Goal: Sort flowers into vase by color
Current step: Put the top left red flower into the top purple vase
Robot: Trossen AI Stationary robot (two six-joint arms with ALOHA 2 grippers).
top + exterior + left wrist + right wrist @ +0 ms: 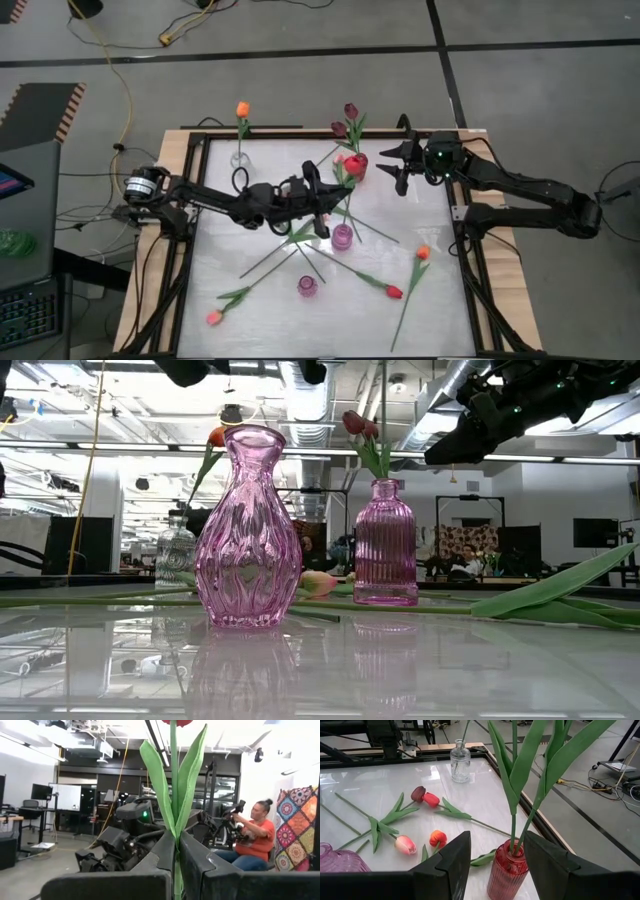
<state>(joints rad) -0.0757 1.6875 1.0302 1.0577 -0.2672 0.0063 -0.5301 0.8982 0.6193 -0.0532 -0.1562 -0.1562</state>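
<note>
- Nearest the low camera stand two pink vases: a bulbous pink vase [247,530], empty, and behind it a ribbed pink vase [386,543], also empty.
- Loose flowers [394,291] lie scattered on the table [430,320], orange, red and pink heads among them, not yet sorted.
- Mid-table, the left gripper [322,200] is clamped shut on a red tulip [354,163], the stem [174,815] upright between its fingers [150,865].
- Risk, in my judgement: the thin stem could slip or swing in so narrow a hold, and the leaves could catch on a vase mouth.
- Farther back, the right gripper [398,165] hangs with jaws partly open either side of a red vase [506,870], gripping nothing; closing or dropping carelessly could tip it.
- At the far edge a clear vase [240,152] holds one orange tulip [242,108].
</note>
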